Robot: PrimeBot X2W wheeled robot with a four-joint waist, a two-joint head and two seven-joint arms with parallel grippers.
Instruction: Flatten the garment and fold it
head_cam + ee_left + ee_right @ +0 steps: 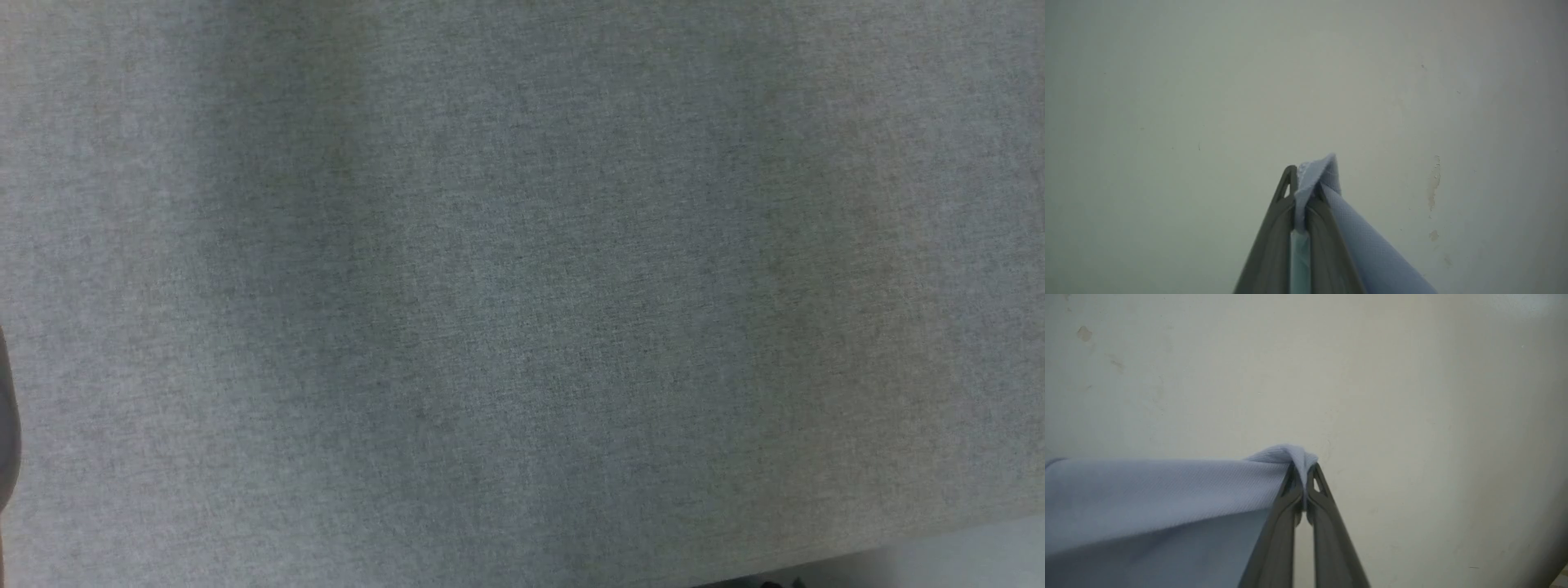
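- Hanging from both claws, the shirt shows as light blue cloth in each wrist view, with a pale surface behind it.
- In the right wrist view, the right claw is pressed together on a small fold of the shirt's edge, which humps over the fingertips. From there a broad sheet runs to that view's left edge. Its top line is nearly straight and the cloth sags below.
- In the left wrist view, the left claw pinches a narrow corner that pokes up past the tips. A strip of cloth shows in the slot between the fingers, and a band falls away to the lower right.
- The cloth is soft, with a fine, even knit texture.
- The fingers are dark grey, long and tapering, each with a small triangular cut-out near the tip.
- The pale surface is smooth, with chipped marks. Whether it is wall or floor I cannot tell.
- The head view gives a grey tabletop with a woven, felt-like look and soft shadow bands. Its edge slants across the lower right, with pale floor beyond.
- A dark shape sits at the head view's left edge, too little of it to identify.
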